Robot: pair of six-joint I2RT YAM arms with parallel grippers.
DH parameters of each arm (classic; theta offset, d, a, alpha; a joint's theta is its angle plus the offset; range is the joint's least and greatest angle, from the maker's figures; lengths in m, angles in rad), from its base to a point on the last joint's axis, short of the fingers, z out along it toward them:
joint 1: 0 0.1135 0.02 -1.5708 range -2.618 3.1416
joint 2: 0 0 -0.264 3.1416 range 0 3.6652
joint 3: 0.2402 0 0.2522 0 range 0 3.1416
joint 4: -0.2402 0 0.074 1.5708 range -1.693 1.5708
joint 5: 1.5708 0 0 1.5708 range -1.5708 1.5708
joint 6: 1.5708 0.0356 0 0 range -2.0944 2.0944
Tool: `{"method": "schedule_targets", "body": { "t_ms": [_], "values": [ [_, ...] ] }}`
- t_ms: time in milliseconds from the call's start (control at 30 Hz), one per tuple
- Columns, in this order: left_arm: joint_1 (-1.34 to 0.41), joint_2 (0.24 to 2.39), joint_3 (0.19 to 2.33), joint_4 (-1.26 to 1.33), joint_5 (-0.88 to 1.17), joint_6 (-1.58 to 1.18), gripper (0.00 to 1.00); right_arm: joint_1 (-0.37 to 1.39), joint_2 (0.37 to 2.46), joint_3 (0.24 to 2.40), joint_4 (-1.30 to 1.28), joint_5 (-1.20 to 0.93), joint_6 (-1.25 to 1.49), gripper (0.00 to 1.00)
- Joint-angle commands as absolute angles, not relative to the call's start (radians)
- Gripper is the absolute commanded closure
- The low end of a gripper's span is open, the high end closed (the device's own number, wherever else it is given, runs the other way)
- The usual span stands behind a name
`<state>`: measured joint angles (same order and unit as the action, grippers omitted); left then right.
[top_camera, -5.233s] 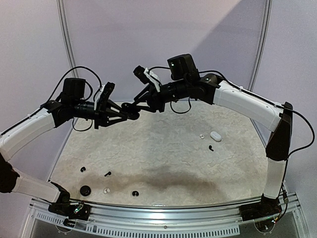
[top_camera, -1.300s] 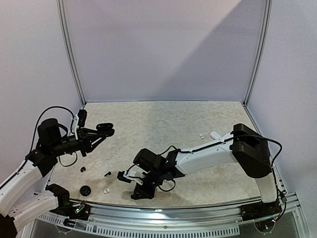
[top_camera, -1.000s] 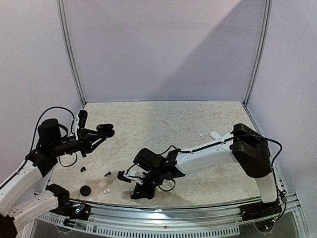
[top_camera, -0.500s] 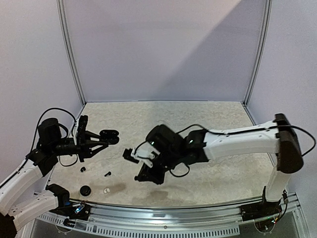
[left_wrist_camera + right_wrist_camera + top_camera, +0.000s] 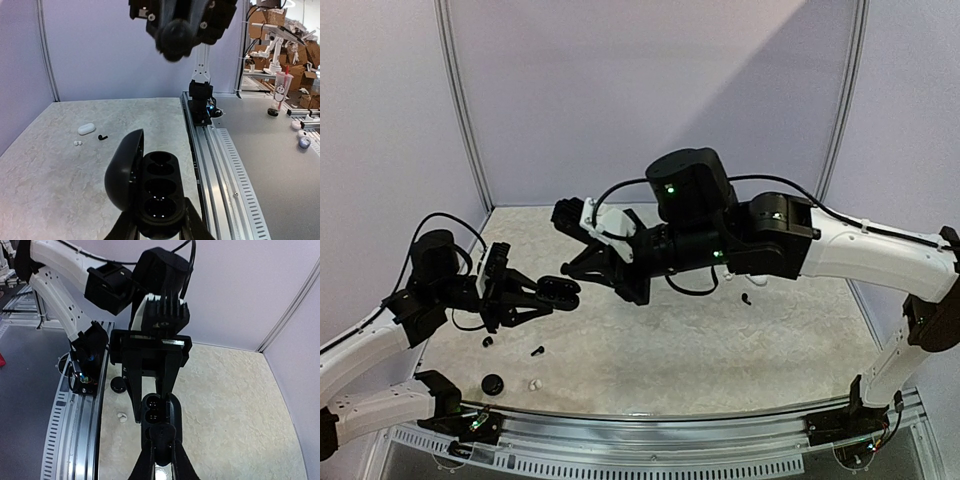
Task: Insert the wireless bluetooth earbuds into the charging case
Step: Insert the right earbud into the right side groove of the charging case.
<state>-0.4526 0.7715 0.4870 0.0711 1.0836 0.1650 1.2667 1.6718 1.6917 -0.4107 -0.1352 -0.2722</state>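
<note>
The left gripper (image 5: 157, 229) is clenched on the open black charging case (image 5: 156, 192). The case is held off the table (image 5: 720, 360), its lid (image 5: 124, 167) swung out toward 9 o'clock in the left wrist view and its dark wells turned upward. The right gripper (image 5: 160, 454) is pinched almost fully together on a small black earbud (image 5: 160, 436). In the right wrist view the earbud is carried in the air just off the 6 o'clock end of the case; whether the two touch cannot be told.

In the top view both grippers are seen meeting above the table's 9 o'clock side. Below them, toward 7 o'clock, two loose black earbuds (image 5: 537, 350) are scattered. Nearer the front rail, a white earbud (image 5: 533, 384) lies just beside a round black case (image 5: 493, 384). Well apart from these, a white case (image 5: 86, 129) is seen toward 9 o'clock in the left wrist view. A second white earbud (image 5: 77, 143) and a far black earbud (image 5: 102, 136) lie near it.
</note>
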Motion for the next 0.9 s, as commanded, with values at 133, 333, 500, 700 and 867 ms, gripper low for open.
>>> {"method": "schedule_targets", "body": {
  "t_ms": [133,333,500,700,867],
  "values": [
    [-0.517,0.768,0.508,0.078,0.992,0.196,1.0,1.278,1.754,1.738,-0.509,-0.126,-0.353,1.0],
    [-0.523,0.774,0.512,0.078,0.965,0.21,1.0,1.279,1.776,1.736,-0.534,-0.108,-0.352,1.0],
    [-0.529,0.788,0.509,0.101,0.966,0.21,1.0,1.279,1.789,1.734,-0.526,-0.092,-0.347,1.0],
    [-0.535,0.797,0.501,0.136,0.984,0.197,1.0,1.277,1.801,1.735,-0.528,-0.065,-0.343,1.0],
    [-0.537,0.799,0.501,0.142,0.995,0.201,1.0,1.272,1.806,1.733,-0.525,-0.053,-0.327,1.0]
  ]
}}
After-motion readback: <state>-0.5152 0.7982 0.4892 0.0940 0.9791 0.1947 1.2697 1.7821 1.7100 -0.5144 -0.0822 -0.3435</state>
